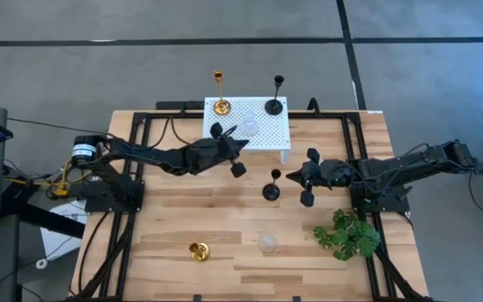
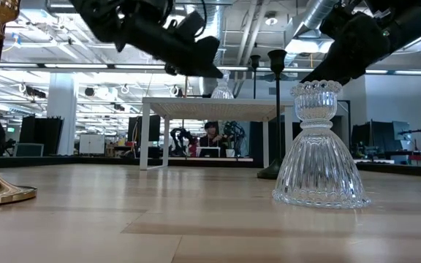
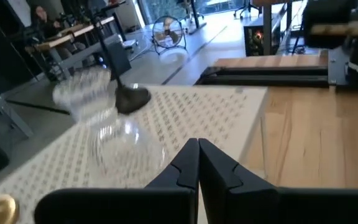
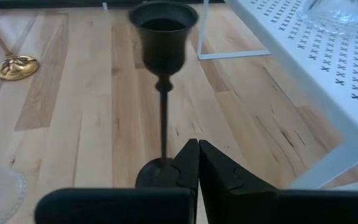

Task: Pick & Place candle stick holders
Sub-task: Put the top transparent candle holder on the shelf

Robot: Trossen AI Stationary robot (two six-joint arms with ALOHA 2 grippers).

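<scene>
A white perforated platform (image 1: 262, 134) stands at the table's far middle. A tall gold holder (image 1: 220, 94), a tall black holder (image 1: 275, 94) and a clear glass holder (image 1: 248, 127) stand on it on their bases. Another tall black holder (image 1: 272, 186) stands on the table in front of the platform. A tall gold holder (image 1: 198, 250) and a clear glass holder (image 1: 267, 243) stand near the front edge. My left gripper (image 1: 231, 149) is shut and empty at the platform's near left edge, facing the glass holder (image 3: 98, 118). My right gripper (image 1: 307, 177) is shut, just right of the black holder (image 4: 162, 74), apart from it.
A green leafy plant (image 1: 347, 235) lies at the near right, beside my right arm. The platform's legs (image 1: 285, 156) stand close to the black holder on the table. A black frame runs along the table's left and right sides. A person sits in the room beyond (image 2: 210, 137).
</scene>
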